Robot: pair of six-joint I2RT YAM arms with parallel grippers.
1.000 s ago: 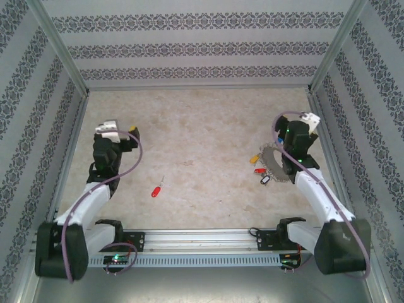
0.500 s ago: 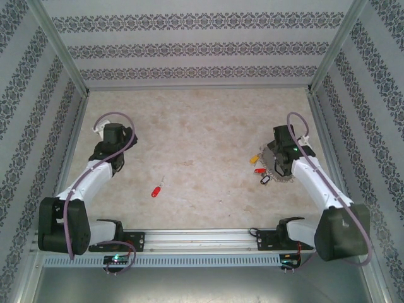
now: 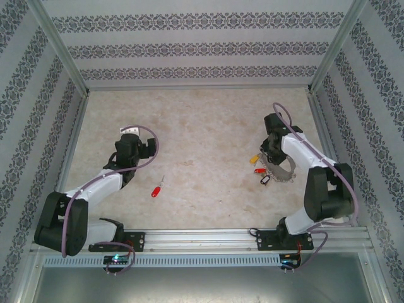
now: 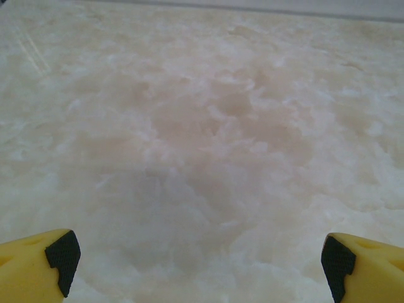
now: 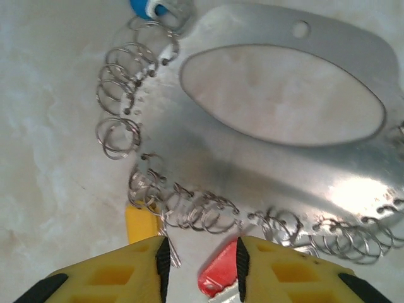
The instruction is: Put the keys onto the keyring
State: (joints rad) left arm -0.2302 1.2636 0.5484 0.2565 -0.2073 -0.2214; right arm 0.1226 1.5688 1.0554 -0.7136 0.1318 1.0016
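Keyring (image 3: 281, 172) right, keys (image 3: 259, 169) just left; lone key (image 3: 156, 190) centre-left.

Bare table (image 3: 202, 126) centre, red key (image 3: 156, 190) left, keyring (image 5: 208, 158) just before right claw (image 5: 202, 260)

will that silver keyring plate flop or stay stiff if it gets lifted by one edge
The keyring looks like flat sheet metal with an oval cutout, so probably stiff and fairly light. The small wire rings along its edge would likely swing loosely. Lying flat, it may slide when pushed.

Patterned walls (image 3: 189, 44) enclose a seemingly marble tabletop (image 3: 202, 126).
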